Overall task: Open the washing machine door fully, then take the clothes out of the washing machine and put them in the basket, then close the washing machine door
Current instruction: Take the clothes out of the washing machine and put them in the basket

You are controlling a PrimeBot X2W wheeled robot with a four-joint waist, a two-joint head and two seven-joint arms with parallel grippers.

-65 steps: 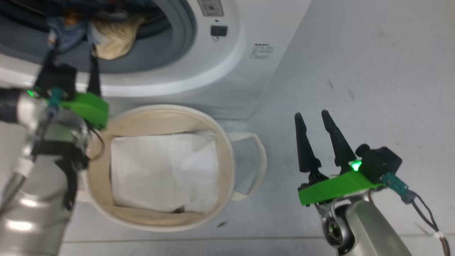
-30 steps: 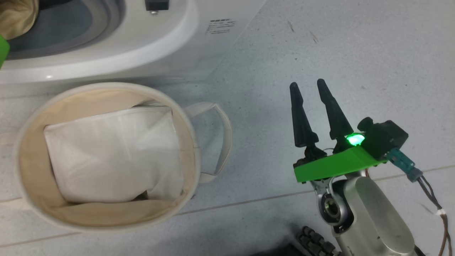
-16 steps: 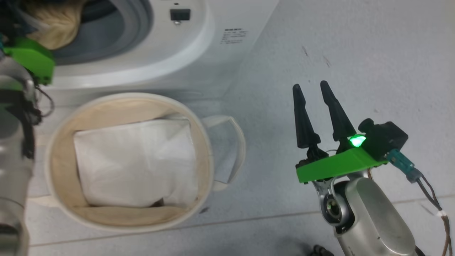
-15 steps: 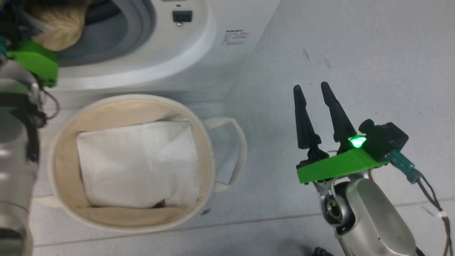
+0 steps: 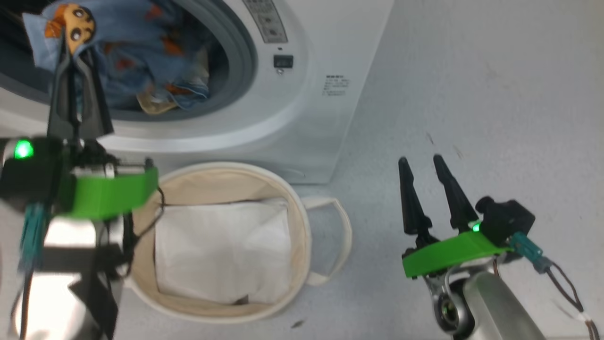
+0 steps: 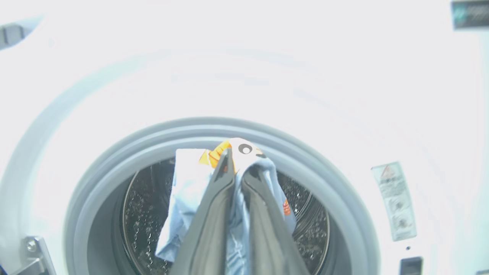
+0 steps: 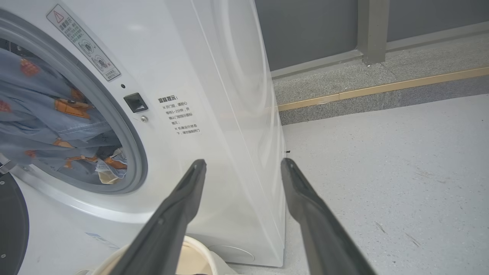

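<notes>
At the upper left of the head view the left gripper (image 5: 74,49) has its fingers clenched on the clothes (image 5: 137,52), pinching a blue fold with an orange bear face at the mouth of the washing machine (image 5: 302,56). The rest of the cloth hangs inside the drum, and the frame's top edge cuts off its upper part. The left arm below is blurred. In the left wrist view the gripper (image 6: 240,166) stands before the grey ring, with cloth (image 6: 183,198) squeezed between the two fingers. The washer's front (image 6: 267,76) is so washed out by glare that its panel is hard to read. The basket (image 5: 226,166) sits on the floor (image 5: 472,94) just in front of the washer, with the left arm hiding its left rim, and a folded white sheet (image 5: 222,250) lies in it. At the lower right the right gripper (image 5: 421,160) hangs over the floor with its fingers released and holding nothing. In the right wrist view this gripper (image 7: 244,162) points at the washer's corner (image 7: 214,76), with the clothes (image 7: 38,99) at the left edge. The black door (image 7: 11,225) shows as a sliver at the lower left, and the bottom edge cuts off the basket rim (image 7: 198,259).
</notes>
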